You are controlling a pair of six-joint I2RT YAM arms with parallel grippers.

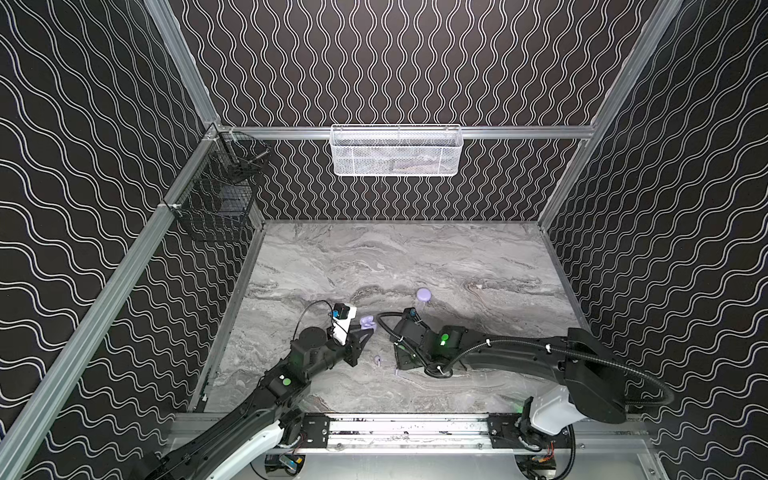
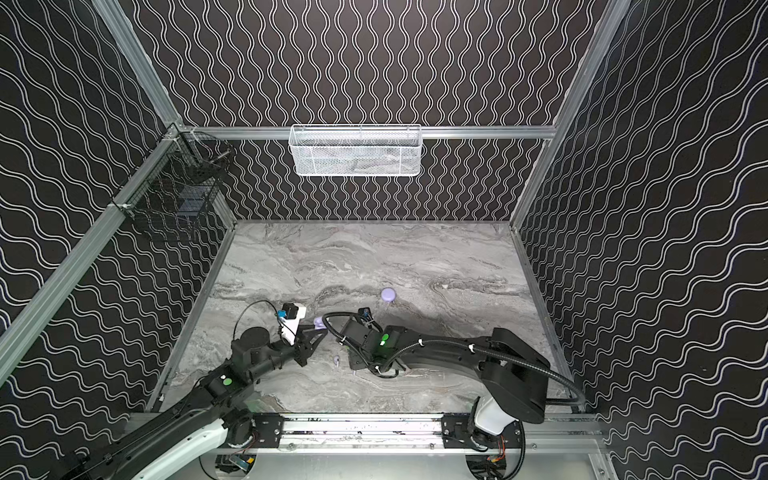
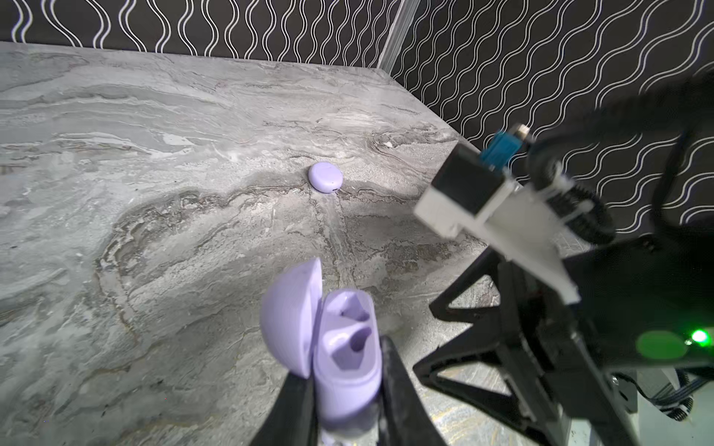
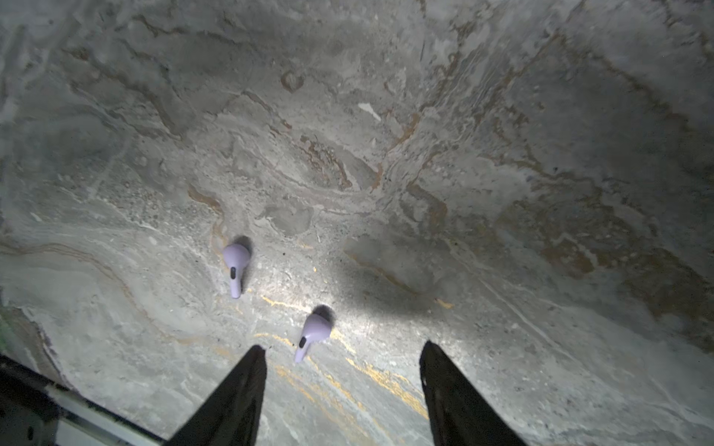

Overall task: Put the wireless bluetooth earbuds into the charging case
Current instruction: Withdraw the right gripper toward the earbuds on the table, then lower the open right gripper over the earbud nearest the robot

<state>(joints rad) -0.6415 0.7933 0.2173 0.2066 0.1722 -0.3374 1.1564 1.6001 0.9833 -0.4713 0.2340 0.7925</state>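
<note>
Purple open case point(image 3: 344, 367) sits squeezed in the left hand point(image 3: 342, 370), lid up, both holes empty; only the left wrist view shows the holes. A second round case point(image 1: 423, 294), shut, lies farther back on the grey bench point(image 1: 415, 257). The right hand point(image 4: 342, 355) hangs open over the bench, the near earbud point(image 4: 315, 334) just ahead of its fingers, the far earbud point(image 4: 235, 266) apart. In both top views they are tiny specks.

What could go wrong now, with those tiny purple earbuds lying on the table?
1. The nearer earbud lies off-centre, close to one finger of the open right gripper; closing may flick it away.
2. The left gripper pinches the open charging case by its base only; pressing an earbud in might tip it.
</note>
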